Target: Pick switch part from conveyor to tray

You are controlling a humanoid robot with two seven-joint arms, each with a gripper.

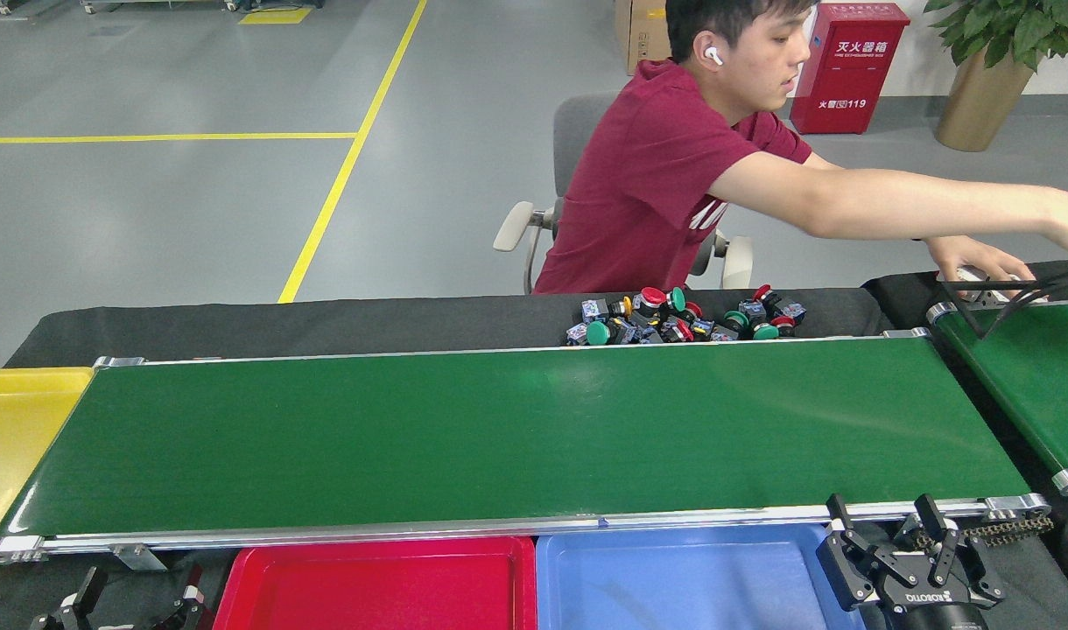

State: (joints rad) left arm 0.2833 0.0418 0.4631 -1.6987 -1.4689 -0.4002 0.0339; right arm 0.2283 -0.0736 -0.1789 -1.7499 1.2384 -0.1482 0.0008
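The conveyor is a long dark green belt with silver rails, and its surface is bare. A heap of switch parts with red and green caps lies on the black cloth just beyond the far rail, right of centre. Below the near rail sit a red tray and a blue tray, both empty. My right gripper is open at the blue tray's right end, holding nothing. At the bottom left corner, my left gripper is open and empty too.
A yellow tray stands at the conveyor's left end. A shorter green belt angles away at the right. A person in a red shirt sits behind the conveyor, arm stretched over the angled belt.
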